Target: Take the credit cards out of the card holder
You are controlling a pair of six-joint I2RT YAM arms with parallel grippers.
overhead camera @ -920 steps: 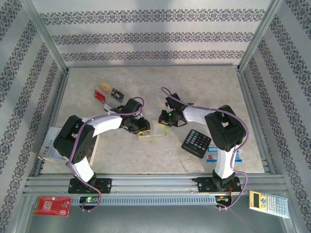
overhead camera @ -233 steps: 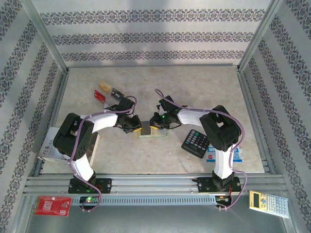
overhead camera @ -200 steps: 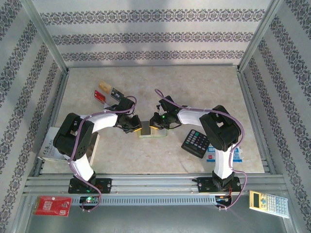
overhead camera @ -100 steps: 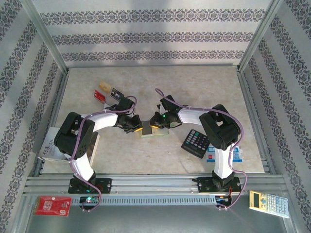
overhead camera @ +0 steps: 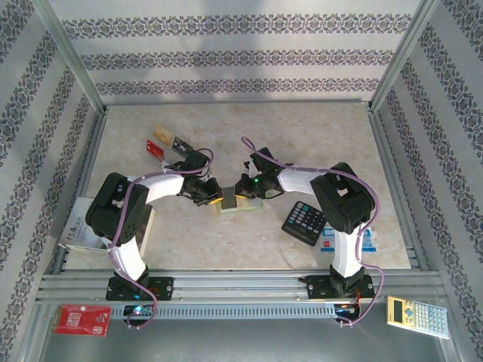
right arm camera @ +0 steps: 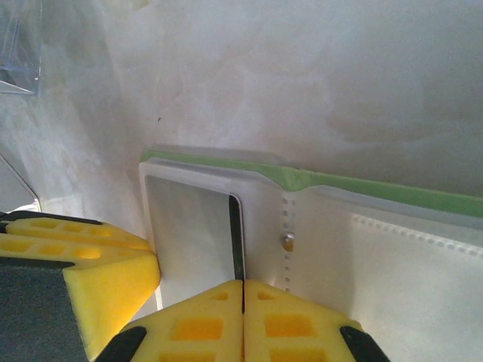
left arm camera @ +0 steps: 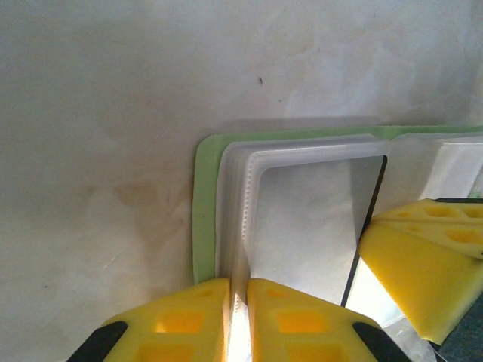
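The lime-green card holder [overhead camera: 240, 207] lies open on the table, its clear sleeves standing up. In the left wrist view my left gripper [left arm camera: 238, 320] is shut on the edge of a clear sleeve of the card holder [left arm camera: 204, 204]. My right gripper [right arm camera: 242, 302] is shut on the thin dark edge of a credit card [right arm camera: 236, 241] that sits upright in a sleeve, next to the holder's green rim [right arm camera: 339, 185]. From above, the left gripper [overhead camera: 214, 197] and right gripper [overhead camera: 241, 194] face each other across that grey-faced card [overhead camera: 226, 197]. A tan card [overhead camera: 160, 133], a red card [overhead camera: 155, 148] and a black card [overhead camera: 181, 145] lie at the back left.
A black calculator [overhead camera: 305, 222] rests beside a blue-and-white box [overhead camera: 329, 240] to the right of the holder. Papers [overhead camera: 79, 226] sit at the left table edge. A red packet [overhead camera: 83, 320] and a pale calculator [overhead camera: 417, 315] lie below the front rail.
Since the earliest frame both grippers have shifted a little to the left at the holder. Over the last second the arms have barely moved and the right jaws have pressed together on the card.
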